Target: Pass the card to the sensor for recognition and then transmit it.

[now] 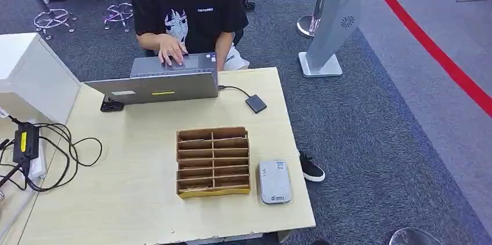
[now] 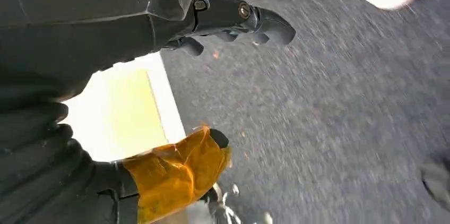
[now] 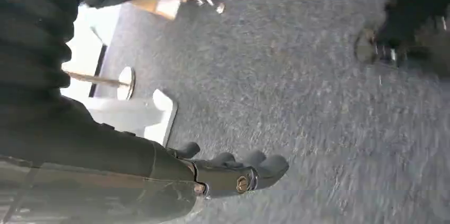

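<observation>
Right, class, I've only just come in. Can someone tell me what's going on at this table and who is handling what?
Nothing has been picked up yet. The robot's left hand and right hand hang over grey carpet, both holding nothing. On the table stand a cardboard slotted organizer and, beside it, a grey sensor device, neither being touched. Across the table a person in a black shirt is typing on a laptop.

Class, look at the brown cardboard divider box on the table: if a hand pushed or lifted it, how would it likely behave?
The cardboard box looks thin-walled, with open slots, so it is probably light and would slide easily on the smooth table. It sits low and wide, so tipping seems unlikely. Its thin dividers might bend if squeezed.
</observation>
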`<state>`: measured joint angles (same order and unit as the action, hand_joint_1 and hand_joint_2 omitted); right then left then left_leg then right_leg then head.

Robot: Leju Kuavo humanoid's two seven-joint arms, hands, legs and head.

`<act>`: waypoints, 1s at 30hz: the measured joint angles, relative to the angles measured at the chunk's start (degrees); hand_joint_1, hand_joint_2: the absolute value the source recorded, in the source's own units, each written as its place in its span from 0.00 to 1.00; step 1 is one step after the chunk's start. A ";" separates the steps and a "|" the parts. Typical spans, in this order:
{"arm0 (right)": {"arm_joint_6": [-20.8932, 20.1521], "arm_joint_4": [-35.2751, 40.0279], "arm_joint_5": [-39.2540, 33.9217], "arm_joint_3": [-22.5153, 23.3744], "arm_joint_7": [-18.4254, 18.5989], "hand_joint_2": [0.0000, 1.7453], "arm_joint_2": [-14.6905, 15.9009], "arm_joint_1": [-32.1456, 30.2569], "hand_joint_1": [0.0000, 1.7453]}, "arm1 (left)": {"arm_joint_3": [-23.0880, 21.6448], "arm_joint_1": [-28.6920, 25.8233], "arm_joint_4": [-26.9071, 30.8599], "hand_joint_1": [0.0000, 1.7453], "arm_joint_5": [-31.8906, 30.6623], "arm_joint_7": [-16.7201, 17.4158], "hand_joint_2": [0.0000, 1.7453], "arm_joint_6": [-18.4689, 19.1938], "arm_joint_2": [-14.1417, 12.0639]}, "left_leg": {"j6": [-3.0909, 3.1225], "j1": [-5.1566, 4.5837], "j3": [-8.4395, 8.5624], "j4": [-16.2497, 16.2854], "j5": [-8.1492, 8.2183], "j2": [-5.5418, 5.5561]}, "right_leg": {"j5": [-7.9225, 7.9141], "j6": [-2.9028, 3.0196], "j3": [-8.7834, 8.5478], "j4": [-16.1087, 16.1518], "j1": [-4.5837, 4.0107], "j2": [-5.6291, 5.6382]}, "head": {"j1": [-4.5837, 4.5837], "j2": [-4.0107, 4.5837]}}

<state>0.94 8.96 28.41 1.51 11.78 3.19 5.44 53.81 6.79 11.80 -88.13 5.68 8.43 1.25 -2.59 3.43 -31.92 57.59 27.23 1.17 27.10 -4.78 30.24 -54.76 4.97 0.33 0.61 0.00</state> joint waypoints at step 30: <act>-0.95 0.02 1.42 0.52 -0.35 1.00 1.14 1.29 0.00 | -1.47 -1.39 -0.11 0.00 0.02 0.59 1.00 -2.22 1.33 | 0.01 0.00 0.04 0.04 0.00 0.02 | 0.00 0.00 -0.01 0.07 -0.01 -0.03 | 0.00 0.00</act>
<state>-0.01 8.98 29.84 2.03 11.43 4.33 6.73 52.35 5.41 11.69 -88.11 6.28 6.20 2.58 -2.58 3.43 -31.87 57.63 27.23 1.19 27.09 -4.78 30.24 -54.69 4.96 0.30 0.61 0.00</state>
